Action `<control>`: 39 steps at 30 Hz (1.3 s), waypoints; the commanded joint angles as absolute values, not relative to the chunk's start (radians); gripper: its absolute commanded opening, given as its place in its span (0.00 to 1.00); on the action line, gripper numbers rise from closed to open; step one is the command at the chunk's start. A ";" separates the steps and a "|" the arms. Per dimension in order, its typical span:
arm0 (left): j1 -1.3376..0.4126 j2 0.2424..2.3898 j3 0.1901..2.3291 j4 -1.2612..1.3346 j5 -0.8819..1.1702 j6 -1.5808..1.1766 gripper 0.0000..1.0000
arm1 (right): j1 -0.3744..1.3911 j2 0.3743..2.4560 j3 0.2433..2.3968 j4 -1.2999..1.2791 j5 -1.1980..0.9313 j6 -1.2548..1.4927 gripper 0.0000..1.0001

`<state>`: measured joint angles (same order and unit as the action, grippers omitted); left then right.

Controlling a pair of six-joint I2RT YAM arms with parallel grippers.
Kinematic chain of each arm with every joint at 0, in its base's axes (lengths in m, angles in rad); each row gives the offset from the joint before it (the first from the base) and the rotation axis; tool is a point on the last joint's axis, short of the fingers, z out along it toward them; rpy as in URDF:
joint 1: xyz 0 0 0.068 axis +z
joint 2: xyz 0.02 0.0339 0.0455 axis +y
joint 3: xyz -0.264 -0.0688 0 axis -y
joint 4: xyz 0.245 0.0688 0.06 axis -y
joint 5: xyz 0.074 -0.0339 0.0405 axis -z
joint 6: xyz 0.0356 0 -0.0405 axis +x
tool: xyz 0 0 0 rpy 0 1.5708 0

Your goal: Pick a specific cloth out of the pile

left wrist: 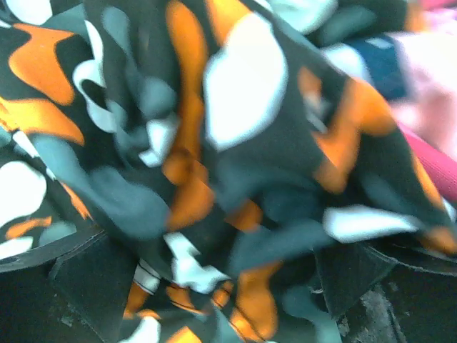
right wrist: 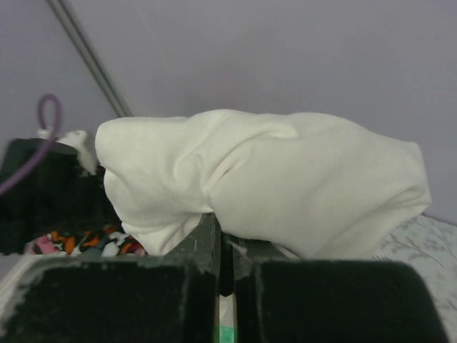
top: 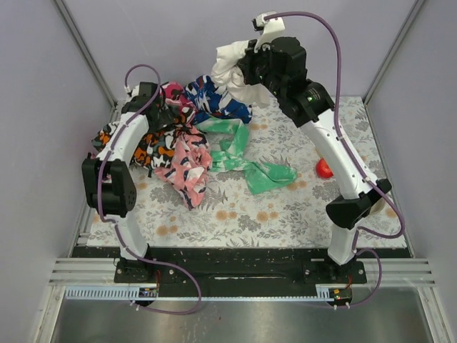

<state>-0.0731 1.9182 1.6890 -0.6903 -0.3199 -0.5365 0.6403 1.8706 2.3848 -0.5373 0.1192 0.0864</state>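
I had the right gripper [right wrist: 225, 246] clenched on the cloth [right wrist: 271, 179], with a fold nipped where the two pads met. The white bundle slumped over the fingers and blocked most of that wrist's view. From above, it was held up at the back of the cell, beside the far end of the pile [top: 178, 143]. I could not tell whether its lower edge touched the blue-white-red cloth [top: 214, 100].

The left gripper [top: 153, 107] was sunk into the pile's left side. Its wrist camera showed little but the camouflage cloth [left wrist: 214, 179], bunched between jaws that stood wide apart, released.

The pink floral cloth [top: 187, 168] spilled toward me, and the mint-green cloth [top: 246, 161] trailed right across the flowered table cover [top: 285, 211]. A small red object [top: 324, 168] lay by the right arm, well apart from the heap.
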 commanded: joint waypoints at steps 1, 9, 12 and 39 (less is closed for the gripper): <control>-0.161 1.708 1.767 -0.793 -0.296 -0.569 0.99 | 0.586 1.786 2.297 -0.506 0.265 0.014 0.00; -0.225 1.384 1.631 -0.831 -0.476 -0.598 0.99 | 0.417 1.799 2.013 -0.345 0.212 0.109 0.00; -0.248 1.309 1.586 -0.828 -0.472 -0.603 0.99 | 0.361 1.845 1.930 -0.278 0.193 0.162 0.00; -0.364 1.089 1.263 -0.724 -0.367 -0.606 0.99 | 0.252 1.458 1.453 -0.160 0.219 0.313 0.99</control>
<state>-0.3542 1.1248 1.2980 -0.7830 -0.4160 -0.5961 0.2470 1.8095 1.6264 -0.2737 0.1371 0.2714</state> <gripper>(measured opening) 0.988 0.990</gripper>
